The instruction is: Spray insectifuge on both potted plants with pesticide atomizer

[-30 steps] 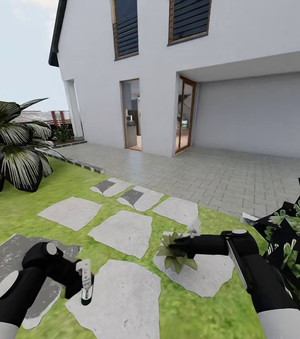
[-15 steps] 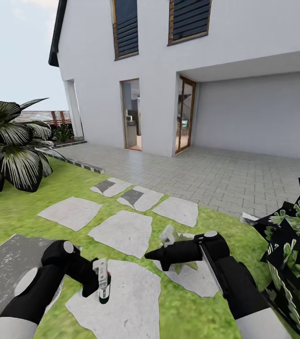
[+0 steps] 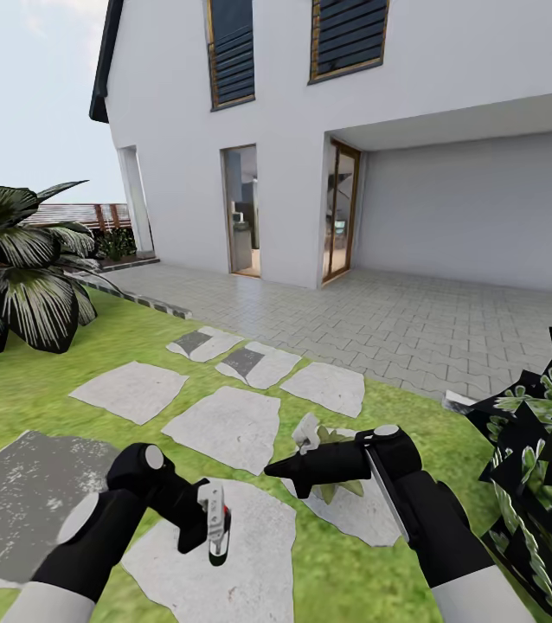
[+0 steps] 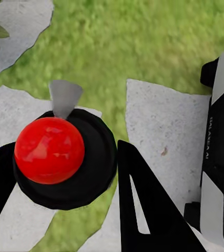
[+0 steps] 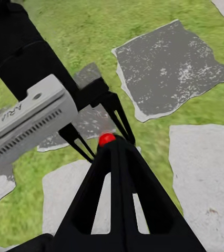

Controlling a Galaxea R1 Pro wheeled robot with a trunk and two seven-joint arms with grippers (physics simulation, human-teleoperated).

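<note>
Two black arms are reaching out over the garden lawn (image 3: 138,346), which is crossed by pale grey stepping stones (image 3: 224,424). We are seeing the right tool (image 3: 274,469) stretched sideways above the stones, its tip pointing toward the left arm. In the right wrist view its two fingers (image 5: 99,199) are meeting at the tip, clenched, with a small red ball (image 5: 107,139) showing beyond them. The small whitish-grey piece riding on the upper side of that tool is part of the arm, so we are taking the tool as empty.

One potted plant (image 3: 335,491), a low rosette of pointed dull-green leaves, is sitting at the far edge of a stepping stone (image 3: 380,515), partly hidden behind the right tool.

We are finding the left tool (image 3: 216,536) pointing downward over the large stone (image 3: 250,571) nearest us, near its far edge. Its fingers (image 4: 143,210) are standing apart, gripping, and in the left wrist view a red ball on a round black body (image 4: 99,163) is showing between them; that body is the pesticide atomizer.

Beyond the lawn, a grey paved terrace (image 3: 414,320) is running up to a white house (image 3: 293,112). A big palm (image 3: 16,277) is standing at the lawn's left edge and a dark leafy shrub (image 3: 544,467) at its right edge.
</note>
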